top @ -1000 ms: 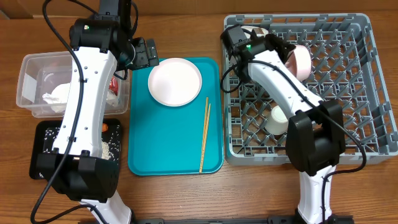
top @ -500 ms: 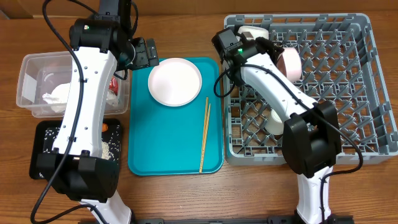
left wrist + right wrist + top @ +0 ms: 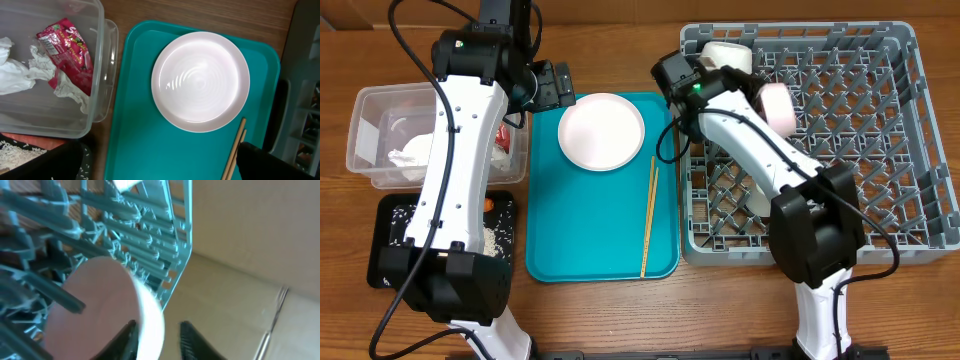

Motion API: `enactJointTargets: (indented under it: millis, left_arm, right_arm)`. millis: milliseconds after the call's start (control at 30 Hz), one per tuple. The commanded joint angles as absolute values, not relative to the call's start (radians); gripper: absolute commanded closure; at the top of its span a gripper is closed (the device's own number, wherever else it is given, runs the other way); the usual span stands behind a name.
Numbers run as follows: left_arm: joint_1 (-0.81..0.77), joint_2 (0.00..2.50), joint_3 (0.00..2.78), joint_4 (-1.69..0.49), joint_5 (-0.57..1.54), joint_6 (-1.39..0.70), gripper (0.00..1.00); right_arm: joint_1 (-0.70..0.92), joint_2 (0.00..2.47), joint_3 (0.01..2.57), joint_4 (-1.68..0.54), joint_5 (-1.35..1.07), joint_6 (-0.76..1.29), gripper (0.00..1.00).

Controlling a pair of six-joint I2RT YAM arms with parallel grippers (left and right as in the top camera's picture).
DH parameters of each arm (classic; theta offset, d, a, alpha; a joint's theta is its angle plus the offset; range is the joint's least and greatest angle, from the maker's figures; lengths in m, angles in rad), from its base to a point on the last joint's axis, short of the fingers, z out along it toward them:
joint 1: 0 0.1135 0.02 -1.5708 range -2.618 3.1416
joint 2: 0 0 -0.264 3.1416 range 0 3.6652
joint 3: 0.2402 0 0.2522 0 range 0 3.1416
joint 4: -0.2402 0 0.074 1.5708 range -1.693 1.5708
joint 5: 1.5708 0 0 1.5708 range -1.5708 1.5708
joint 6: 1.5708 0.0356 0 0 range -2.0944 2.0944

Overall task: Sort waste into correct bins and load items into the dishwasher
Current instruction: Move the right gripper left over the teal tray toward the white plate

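1. Over the last second the right gripper (image 3: 157,341) has carried the pink-bottomed bowl (image 3: 778,105) leftward, to about 11 o'clock in the grey dish rack (image 3: 840,33), where it stands on edge
2. Its fingers have just eased apart; a gap shows beside the rim, so the bowl looks released
3. The left gripper (image 3: 555,85) hangs spread and empty at 10 o'clock of the white plate (image 3: 601,131), unmoved
4. This bowl seems loaded; the plate, at 12 o'clock on the teal tray (image 3: 590,240), and the chopsticks (image 3: 649,215) at 4 o'clock remain

Teal tray (image 3: 590,225) on wooden table (image 3: 620,312)
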State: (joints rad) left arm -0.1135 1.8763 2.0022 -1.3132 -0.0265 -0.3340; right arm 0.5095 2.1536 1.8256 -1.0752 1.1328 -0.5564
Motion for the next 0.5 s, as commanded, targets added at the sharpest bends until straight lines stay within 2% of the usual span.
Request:
enactJointTargets:
  millis: [0, 67, 167, 333, 467]
  left_arm:
    - [-0.112, 1.879, 1.998, -1.312, -0.018, -0.337, 0.00]
    - [-0.112, 1.879, 1.998, -1.312, -0.018, -0.337, 0.00]
    - [-0.112, 1.879, 1.998, -1.312, -0.018, -0.337, 0.00]
    - [-0.112, 1.879, 1.998, -1.312, -0.018, -0.337, 0.00]
    - [-0.112, 1.879, 1.998, -1.312, -0.018, -0.337, 0.00]
  right_arm:
    - [0.538, 2.153, 1.819, -1.074, 1.098, -0.546, 0.55]
    - [0.551, 2.153, 1.819, -1.074, 1.081, -0.546, 0.45]
    - [0.568, 2.153, 1.819, -1.073, 1.055, -0.546, 0.36]
    - [0.584, 2.139, 1.826, -1.027, 1.015, -0.429, 0.34]
    - [0.579, 2.092, 1.844, -1.033, 0.880, -0.321, 0.35]
